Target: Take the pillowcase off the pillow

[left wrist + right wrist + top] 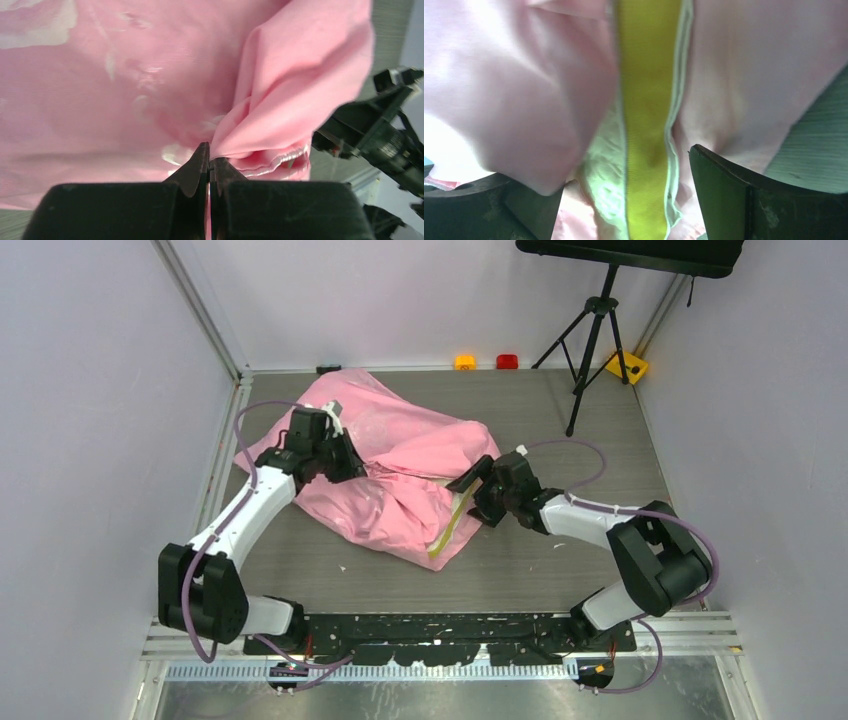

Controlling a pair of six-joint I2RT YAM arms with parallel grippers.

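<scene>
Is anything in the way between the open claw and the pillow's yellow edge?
No. The pillow's yellow edge band lies bare between the open fingers of the right gripper. The pink pillowcase only bunches on both sides of it, one fold draping over a finger.

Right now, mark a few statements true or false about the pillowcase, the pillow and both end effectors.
1. The left end effector is shut on a fold of the pillowcase. True.
2. The pillow is fully out of its cover. False: only its yellow edge band shows.
3. The right end effector is open, that band between its fingers. True.
4. The pillowcase lies flat and smooth. False: it is bunched and wrinkled.
</scene>
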